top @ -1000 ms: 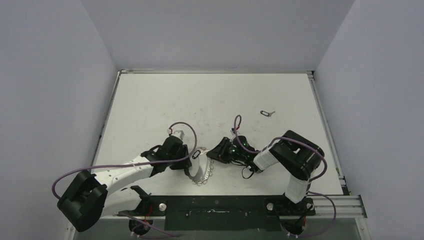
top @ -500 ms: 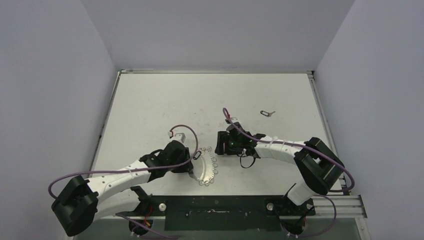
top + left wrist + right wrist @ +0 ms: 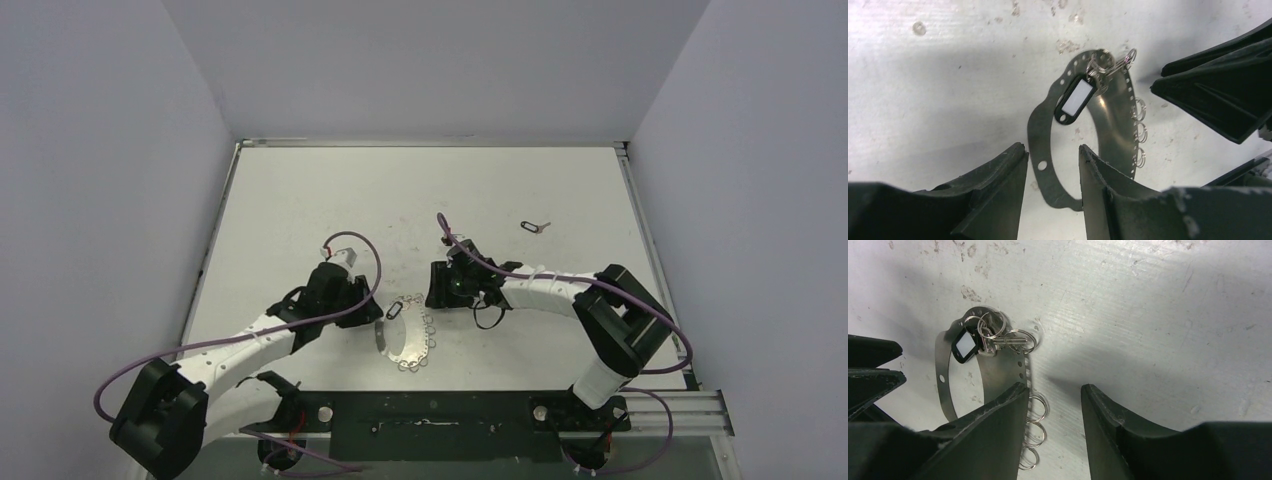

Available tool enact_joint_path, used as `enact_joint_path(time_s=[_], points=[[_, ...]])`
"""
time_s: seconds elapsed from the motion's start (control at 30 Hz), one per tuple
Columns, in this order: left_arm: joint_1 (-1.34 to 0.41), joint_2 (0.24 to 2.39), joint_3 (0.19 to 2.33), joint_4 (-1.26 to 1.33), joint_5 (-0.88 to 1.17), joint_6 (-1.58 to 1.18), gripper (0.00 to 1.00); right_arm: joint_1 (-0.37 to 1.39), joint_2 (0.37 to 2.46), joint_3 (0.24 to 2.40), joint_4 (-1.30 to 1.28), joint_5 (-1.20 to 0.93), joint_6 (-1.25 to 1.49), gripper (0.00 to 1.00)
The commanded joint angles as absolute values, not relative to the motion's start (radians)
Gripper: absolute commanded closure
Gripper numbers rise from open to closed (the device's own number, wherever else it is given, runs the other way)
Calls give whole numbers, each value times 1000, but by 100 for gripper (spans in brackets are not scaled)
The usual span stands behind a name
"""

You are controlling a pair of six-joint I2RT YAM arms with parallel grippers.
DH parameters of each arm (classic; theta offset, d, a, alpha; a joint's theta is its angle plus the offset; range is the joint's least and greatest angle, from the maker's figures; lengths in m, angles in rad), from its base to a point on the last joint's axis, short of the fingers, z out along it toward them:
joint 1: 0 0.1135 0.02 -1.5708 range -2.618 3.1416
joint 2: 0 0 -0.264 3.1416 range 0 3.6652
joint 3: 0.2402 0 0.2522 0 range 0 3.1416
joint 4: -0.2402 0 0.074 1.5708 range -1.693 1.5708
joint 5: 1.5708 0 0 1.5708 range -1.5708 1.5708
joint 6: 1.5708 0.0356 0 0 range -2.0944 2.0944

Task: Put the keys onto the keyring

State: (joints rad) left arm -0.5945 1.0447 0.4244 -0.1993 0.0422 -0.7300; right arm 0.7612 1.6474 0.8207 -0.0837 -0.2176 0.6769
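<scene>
Two robot arms reach in from either side over a scuffed white table (image 3: 300,200), with the keyring (image 3: 1037,131) lying flat between them near the front edge.

The left gripper (image 3: 1050,167) hangs low over the end of the ring nearest its camera. Its fingers (image 3: 993,200) are parted and hold nothing, and the metal band shows in the gap. The right gripper (image 3: 1053,405) sits on the ring's other side, jaws likewise spread and empty. It is above the edge of the band, where a row of small split rings (image 3: 1034,426) hangs from punched holes.

Up close, the keyring is a flat silvery band bent into an oval and dotted with holes. At its far end a cluster of rings carries a black key tag (image 3: 1075,97) with a white window, which lies partly across the band and partly inside the loop. In the right wrist view a slim silver piece (image 3: 1007,343), possibly a key, lies beside the tag among those rings.

The keys (image 3: 535,226), a tiny silver key on a small black loop, lie alone toward the far right of the table. They are well apart from both grippers and from the keyring.
</scene>
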Motion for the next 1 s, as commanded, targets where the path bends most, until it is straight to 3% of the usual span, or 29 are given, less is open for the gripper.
enact_joint_path(time_s=[0.0, 0.1, 0.37, 0.97], points=[[-551, 1111, 483, 15, 190, -660, 59, 741, 1656, 825, -43, -241, 692, 62], [-544, 1190, 533, 73, 230, -637, 59, 728, 1656, 819, -38, -255, 689, 74], [-547, 1366, 629, 174, 271, -591, 60, 722, 1651, 792, -9, -274, 701, 89], [-624, 1696, 800, 268, 395, -566, 60, 699, 1565, 764, -99, -227, 655, 91]])
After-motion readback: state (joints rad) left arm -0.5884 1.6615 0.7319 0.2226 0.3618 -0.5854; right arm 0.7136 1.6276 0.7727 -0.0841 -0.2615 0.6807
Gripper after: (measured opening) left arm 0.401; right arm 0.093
